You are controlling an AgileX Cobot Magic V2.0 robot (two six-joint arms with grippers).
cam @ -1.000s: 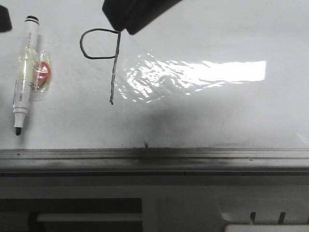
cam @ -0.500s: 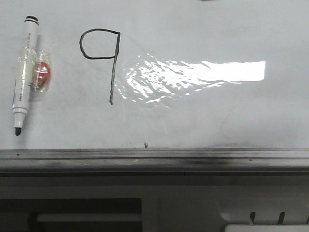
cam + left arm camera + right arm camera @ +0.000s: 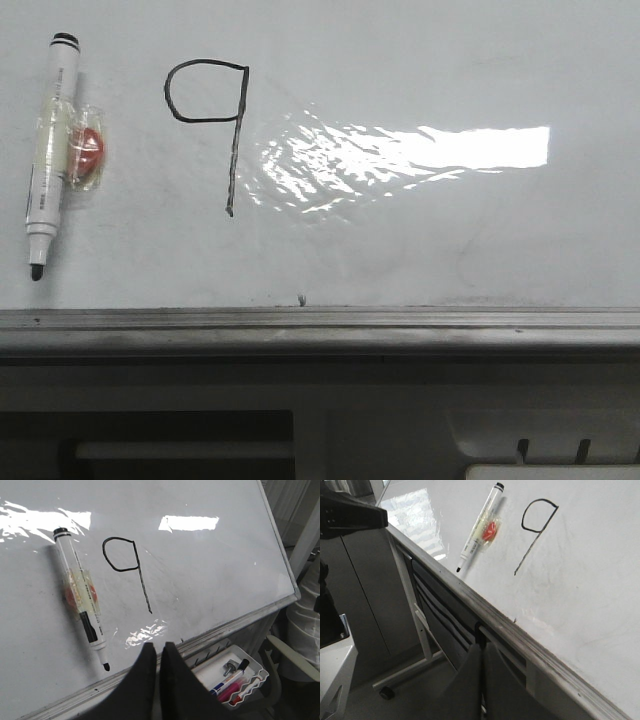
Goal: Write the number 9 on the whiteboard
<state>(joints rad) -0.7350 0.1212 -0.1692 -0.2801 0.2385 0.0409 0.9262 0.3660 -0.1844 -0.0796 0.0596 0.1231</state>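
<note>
A black hand-drawn number 9 (image 3: 215,120) stands on the whiteboard (image 3: 420,230), its loop up and its long tail down; it also shows in the wrist views (image 3: 127,567) (image 3: 534,532). A white marker (image 3: 48,150) with a red tag taped to it lies on the board to the left of the digit, tip toward the rail. Neither gripper appears in the front view. My left gripper (image 3: 156,646) is shut and empty, pulled back off the board over its rail. My right gripper (image 3: 483,646) is shut and empty, below the board's edge.
A grey metal rail (image 3: 320,325) runs along the board's near edge. A white tray (image 3: 235,672) with several markers hangs under the rail. The board's stand and a caster (image 3: 385,692) are below. A bright glare patch (image 3: 430,150) lies right of the digit.
The dark arm that hung by the top of the digit one second ago has drawn back out of the front view. The digit and the marker have not moved.
</note>
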